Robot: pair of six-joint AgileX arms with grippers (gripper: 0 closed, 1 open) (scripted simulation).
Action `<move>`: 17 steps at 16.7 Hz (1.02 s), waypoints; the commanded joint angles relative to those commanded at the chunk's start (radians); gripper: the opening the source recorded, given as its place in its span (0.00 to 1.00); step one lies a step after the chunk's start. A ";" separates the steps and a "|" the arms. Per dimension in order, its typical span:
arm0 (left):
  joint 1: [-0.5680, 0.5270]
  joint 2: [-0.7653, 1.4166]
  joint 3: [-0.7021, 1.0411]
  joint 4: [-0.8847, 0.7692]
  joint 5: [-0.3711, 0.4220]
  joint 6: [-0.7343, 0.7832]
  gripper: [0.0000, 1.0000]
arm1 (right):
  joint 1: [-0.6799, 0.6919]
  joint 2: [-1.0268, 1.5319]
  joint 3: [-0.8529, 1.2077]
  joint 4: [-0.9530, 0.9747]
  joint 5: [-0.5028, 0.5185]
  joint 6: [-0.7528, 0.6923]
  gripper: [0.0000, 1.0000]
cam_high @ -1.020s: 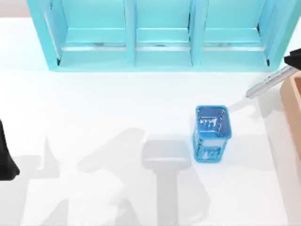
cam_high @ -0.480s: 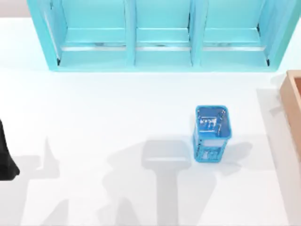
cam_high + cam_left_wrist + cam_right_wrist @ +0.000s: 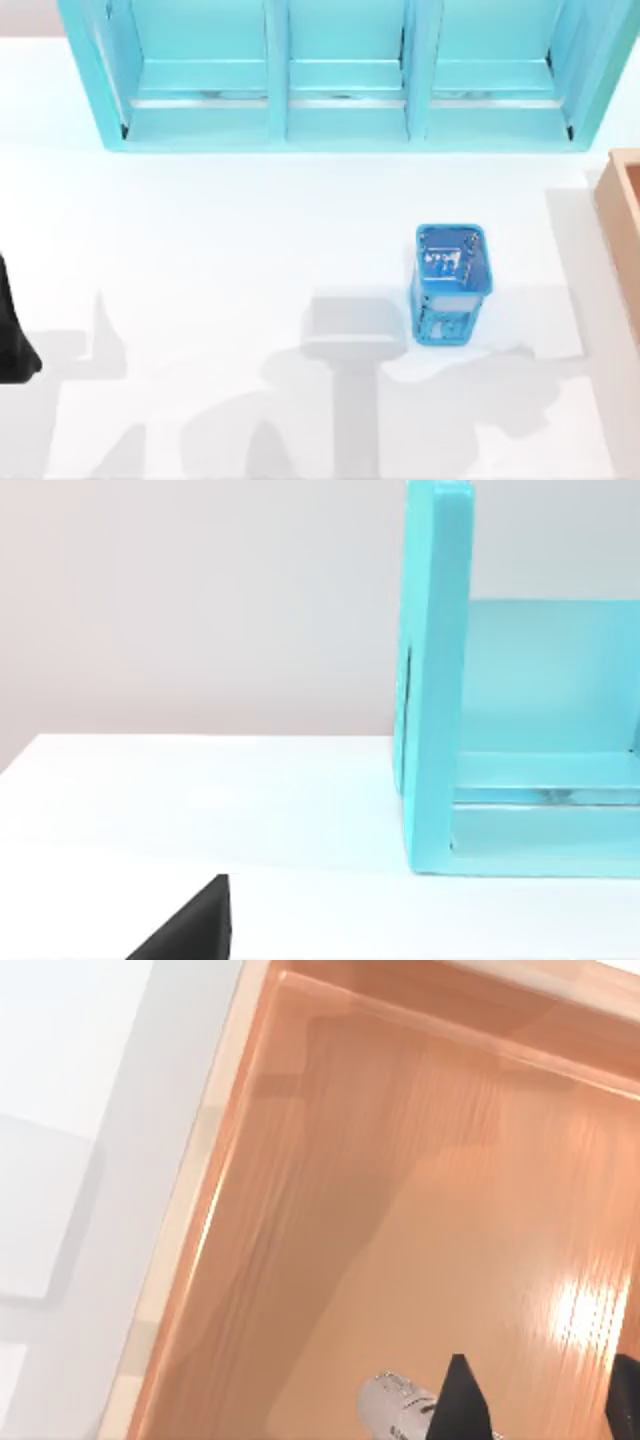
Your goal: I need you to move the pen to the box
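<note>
The pen [image 3: 396,1406] shows its silvery-grey barrel end in the right wrist view, lying on the box floor [image 3: 430,1210]. The rest of it runs behind a black finger [image 3: 466,1402]. My right gripper [image 3: 545,1412] is over the inside of the tan box, open, with the pen let go. In the top view a strip of the box [image 3: 622,215] shows at the right edge of the table. My left arm [image 3: 12,335] stays parked at the table's left edge.
A big cyan shelf unit [image 3: 340,70] spans the back of the table, and its end wall [image 3: 435,680] is close in the left wrist view. A small blue mesh cup [image 3: 450,282] stands right of centre. The arms cast grey shadows across the white tabletop.
The pen and my right gripper have left the top view to the right, moving over the box. The shadows on the table shifted toward the front. The left arm has not moved.
</note>
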 joint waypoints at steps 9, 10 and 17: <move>0.000 0.000 0.000 0.000 0.000 0.000 1.00 | 0.018 0.008 -0.189 0.204 0.007 0.018 0.00; 0.000 0.000 0.000 0.000 0.000 0.000 1.00 | 0.020 0.009 -0.218 0.234 0.009 0.020 0.00; 0.000 0.000 0.000 0.000 0.000 0.000 1.00 | 0.025 0.013 -0.244 0.261 0.012 0.022 0.15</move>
